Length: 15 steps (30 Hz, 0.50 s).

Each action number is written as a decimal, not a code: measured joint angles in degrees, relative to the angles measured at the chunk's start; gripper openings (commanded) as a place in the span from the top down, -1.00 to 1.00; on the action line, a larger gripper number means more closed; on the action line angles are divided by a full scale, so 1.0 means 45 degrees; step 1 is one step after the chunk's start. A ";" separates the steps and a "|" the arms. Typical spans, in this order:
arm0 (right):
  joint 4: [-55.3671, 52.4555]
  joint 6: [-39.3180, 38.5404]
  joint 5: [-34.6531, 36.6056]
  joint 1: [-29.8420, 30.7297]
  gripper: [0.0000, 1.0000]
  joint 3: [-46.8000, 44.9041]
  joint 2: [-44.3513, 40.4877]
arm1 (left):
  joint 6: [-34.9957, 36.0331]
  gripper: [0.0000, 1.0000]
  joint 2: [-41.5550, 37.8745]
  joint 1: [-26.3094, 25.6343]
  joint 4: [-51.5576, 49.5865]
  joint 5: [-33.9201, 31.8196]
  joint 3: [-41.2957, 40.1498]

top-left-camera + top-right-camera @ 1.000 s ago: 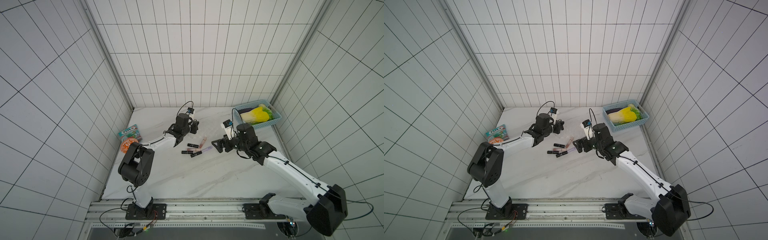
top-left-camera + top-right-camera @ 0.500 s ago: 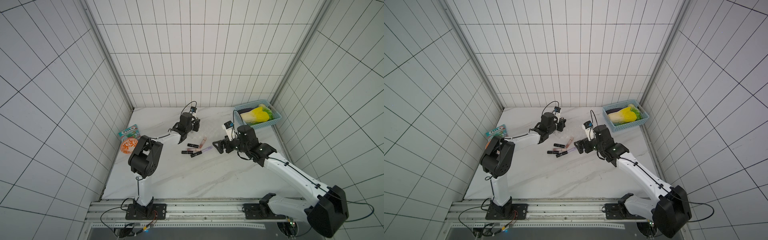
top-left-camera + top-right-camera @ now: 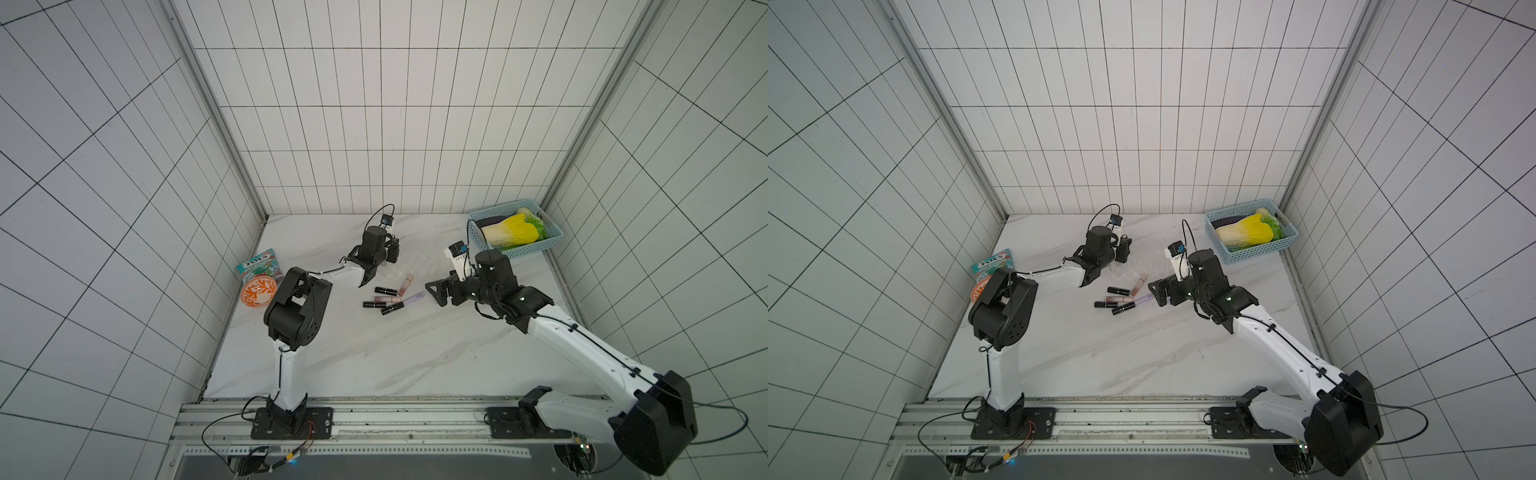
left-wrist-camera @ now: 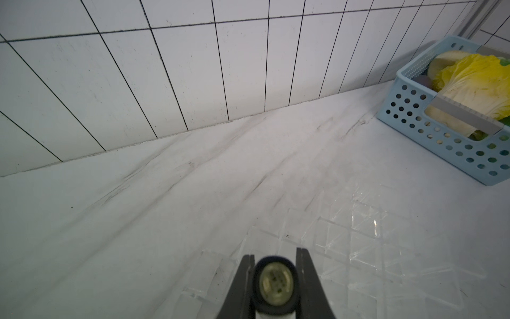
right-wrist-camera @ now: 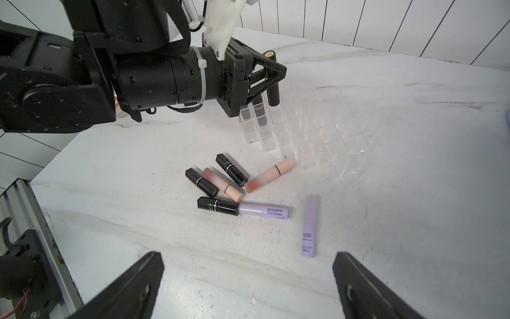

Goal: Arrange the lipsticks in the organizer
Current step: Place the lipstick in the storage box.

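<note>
Several lipsticks (image 5: 218, 205) lie loose on the marble: black, pale pink (image 5: 269, 175) and lavender (image 5: 309, 225) tubes, seen in both top views (image 3: 386, 297) (image 3: 1121, 299). The clear organizer (image 5: 331, 132) (image 4: 358, 234) stands just beyond them. My left gripper (image 5: 271, 74) (image 3: 392, 251) (image 4: 276, 256) is shut on a black lipstick (image 5: 273, 94) (image 4: 276, 281), holding it upright over the organizer's end slots. Dark tubes (image 5: 259, 110) stand in slots beside it. My right gripper (image 5: 248, 258) (image 3: 434, 291) (image 3: 1156, 291) is open and holds nothing, well above the table next to the lavender tubes.
A light-blue perforated basket (image 3: 532, 249) (image 3: 1254, 253) (image 4: 414, 110) holding a cabbage stands at the back right corner. A snack packet (image 3: 259, 266) and an orange patterned bowl (image 3: 257, 291) lie by the left wall. Tiled walls enclose three sides.
My left arm has reached farther toward the back right, carrying the black lipstick over the organizer. The right arm has hardly moved and stays open.
</note>
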 measured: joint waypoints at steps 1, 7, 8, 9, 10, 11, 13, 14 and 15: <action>0.0005 0.0000 -0.0010 0.0000 -1.00 0.0000 0.0000 | 0.0000 0.72 0.0005 0.0000 0.0005 -0.0005 0.0000; 0.0049 0.0000 -0.0019 0.0000 -0.99 -0.0068 -0.0015 | -0.0015 0.57 0.0078 0.0000 0.0121 -0.0039 0.0000; 0.0049 0.0000 -0.0024 0.0000 -0.99 -0.0078 -0.0015 | -0.0010 0.57 0.0126 0.0000 0.0219 -0.0039 0.0005; 0.0058 0.0000 -0.0024 0.0000 -0.99 -0.0092 -0.0015 | -0.0015 0.57 0.0165 0.0000 0.0316 -0.0034 0.0005; 0.0058 0.0000 -0.0034 0.0000 -0.99 -0.0102 -0.0015 | -0.0015 0.57 0.0204 0.0000 0.0413 -0.0034 0.0005; 0.0063 0.0000 -0.0053 0.0000 -0.99 -0.0117 -0.0015 | -0.0015 0.57 0.0223 0.0000 0.0466 -0.0029 0.0005; 0.0063 0.0000 -0.0063 0.0000 -0.99 -0.0121 -0.0015 | -0.0044 0.57 0.0243 0.0000 0.0534 0.0010 0.0005; 0.0068 0.0000 -0.0063 0.0000 -0.99 -0.0121 -0.0015 | -0.0053 0.57 0.0243 -0.0005 0.0539 0.0024 0.0005; 0.0068 0.0000 -0.0068 0.0000 -0.98 -0.0121 -0.0015 | -0.0053 0.58 0.0243 -0.0015 0.0539 0.0039 0.0005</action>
